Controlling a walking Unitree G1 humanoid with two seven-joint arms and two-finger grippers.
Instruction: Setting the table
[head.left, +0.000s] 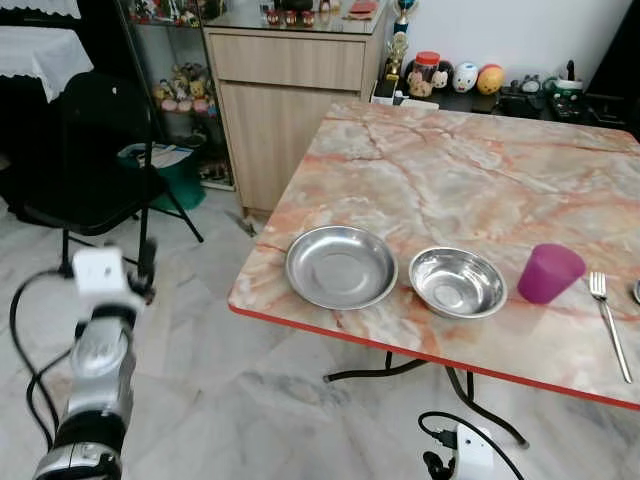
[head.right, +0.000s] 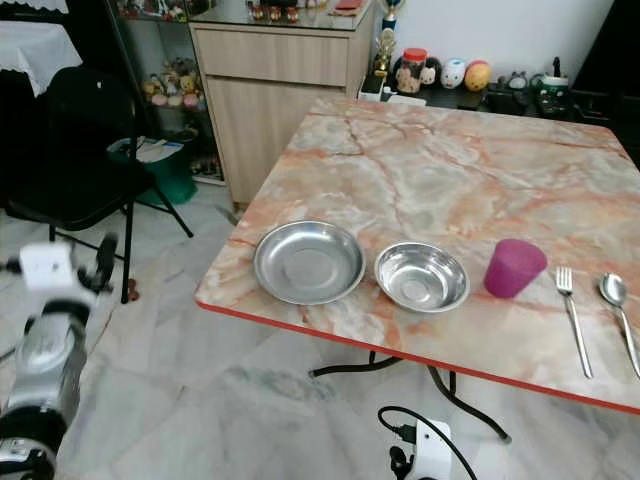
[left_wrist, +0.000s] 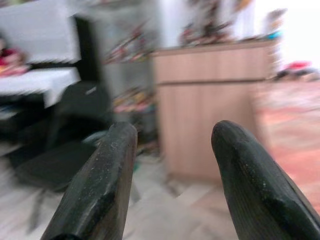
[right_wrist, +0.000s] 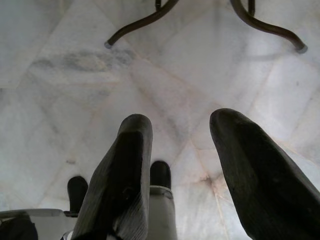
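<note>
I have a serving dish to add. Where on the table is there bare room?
The table is bare behind the row, toward the cabinet. The near edge is crowded: plate, bowl, purple cup, fork, spoon.

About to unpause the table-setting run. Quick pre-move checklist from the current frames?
1. Left gripper empty, fingers apart: ok.
2. Right gripper empty, fingers apart, pointing at the floor: ok.
3. Plate, bowl, purple cup, fork and spoon in a row along the table near edge: ok.
4. Cup upright: ok.
5. Left arm raised beside the table, off its edge: ok.
6. Items within reach from this stance: cannot tell.
</note>
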